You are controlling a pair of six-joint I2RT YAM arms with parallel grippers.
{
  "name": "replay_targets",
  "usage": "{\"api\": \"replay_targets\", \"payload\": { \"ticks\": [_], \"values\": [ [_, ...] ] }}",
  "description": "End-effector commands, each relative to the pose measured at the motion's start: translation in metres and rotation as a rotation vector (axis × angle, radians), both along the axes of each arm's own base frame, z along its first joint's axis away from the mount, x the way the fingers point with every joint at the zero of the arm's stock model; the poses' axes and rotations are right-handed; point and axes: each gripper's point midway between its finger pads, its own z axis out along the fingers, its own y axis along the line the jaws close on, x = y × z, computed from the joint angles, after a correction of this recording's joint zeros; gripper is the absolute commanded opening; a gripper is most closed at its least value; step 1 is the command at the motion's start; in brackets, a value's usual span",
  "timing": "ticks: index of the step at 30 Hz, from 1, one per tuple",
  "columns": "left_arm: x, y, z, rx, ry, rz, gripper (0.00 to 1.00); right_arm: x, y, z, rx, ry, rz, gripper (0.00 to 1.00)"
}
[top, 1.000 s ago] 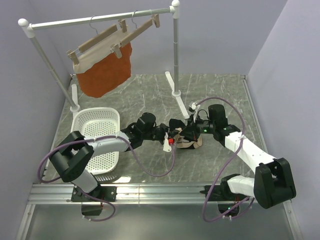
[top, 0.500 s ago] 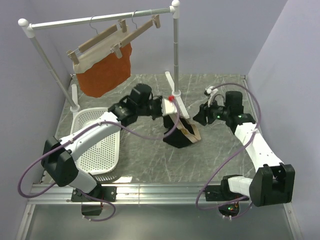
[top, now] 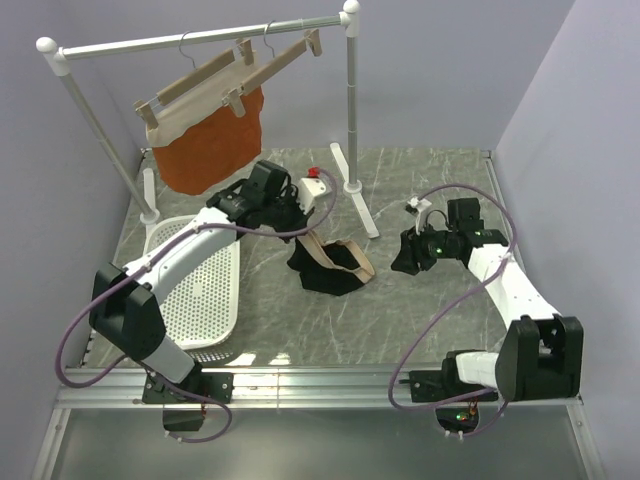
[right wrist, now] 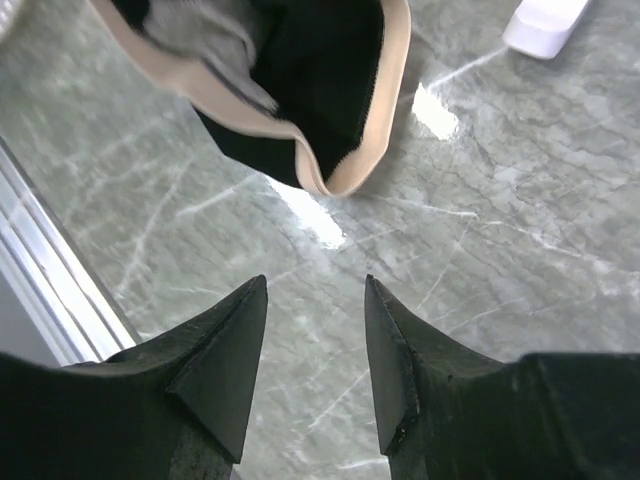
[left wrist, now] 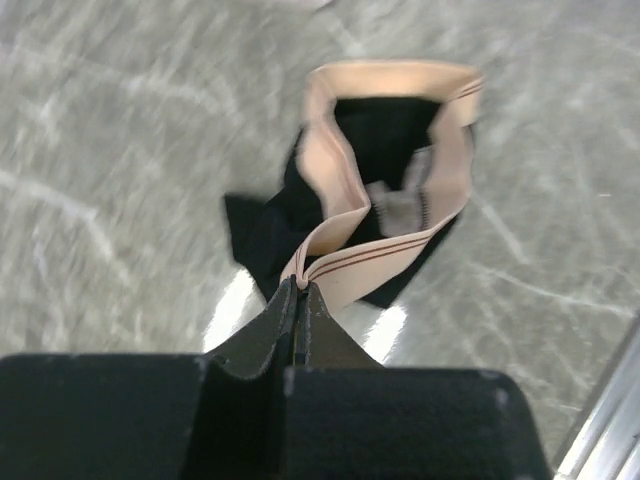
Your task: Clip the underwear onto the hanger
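The left gripper (left wrist: pixel 298 290) is pinched tight on the tan elastic waistband of the black boxer-brief underwear (top: pixel 330 270), which sags toward the grey marble tabletop (top: pixel 420 190) right of the white perforated plastic basket (top: pixel 200 290). The right gripper (right wrist: pixel 315 290) (farther right of that basket) is about half open, holding nothing.

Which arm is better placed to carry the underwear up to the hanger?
Left. The left gripper is shut on the underwear at its tan waistband and sits nearer the hanger. The right gripper is open and empty.
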Motion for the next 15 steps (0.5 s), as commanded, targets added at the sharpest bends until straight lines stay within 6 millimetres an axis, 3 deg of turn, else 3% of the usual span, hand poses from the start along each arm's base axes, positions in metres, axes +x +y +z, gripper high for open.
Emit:
{"api": "replay_targets", "payload": {
  "ticks": [1, 3, 4, 6, 7, 8, 9, 10, 13, 15],
  "values": [
    [0.011, 0.012, 0.027, -0.059, -0.049, -0.013, 0.00, 0.013, 0.000, -0.001, -0.023, -0.067, 0.082, 0.51],
    [0.008, 0.016, 0.052, -0.134, -0.159, -0.144, 0.00, 0.021, -0.001, -0.005, -0.046, -0.105, 0.121, 0.50],
    [-0.015, 0.014, 0.066, -0.189, -0.210, -0.248, 0.00, 0.026, -0.002, -0.004, -0.052, -0.125, 0.126, 0.50],
    [-0.037, 0.011, 0.079, -0.209, -0.359, -0.421, 0.00, 0.037, -0.001, -0.003, -0.054, -0.168, 0.138, 0.50],
    [-0.050, 0.013, 0.072, -0.209, -0.373, -0.473, 0.00, 0.039, 0.002, 0.000, -0.038, -0.183, 0.150, 0.50],
    [-0.067, 0.013, 0.082, -0.212, -0.466, -0.582, 0.00, 0.044, 0.003, 0.002, -0.033, -0.207, 0.154, 0.50],
    [-0.079, 0.012, 0.081, -0.204, -0.486, -0.642, 0.00, 0.044, 0.004, 0.002, -0.027, -0.218, 0.165, 0.50],
    [-0.097, 0.018, 0.070, -0.185, -0.443, -0.695, 0.00, 0.046, 0.005, 0.005, -0.024, -0.236, 0.176, 0.50],
    [-0.122, 0.026, 0.070, -0.144, -0.540, -0.828, 0.00, 0.048, 0.004, 0.007, -0.047, -0.292, 0.226, 0.51],
    [-0.127, 0.028, 0.073, -0.145, -0.586, -0.836, 0.00, 0.048, 0.004, 0.008, -0.068, -0.324, 0.270, 0.53]
  ]
}}
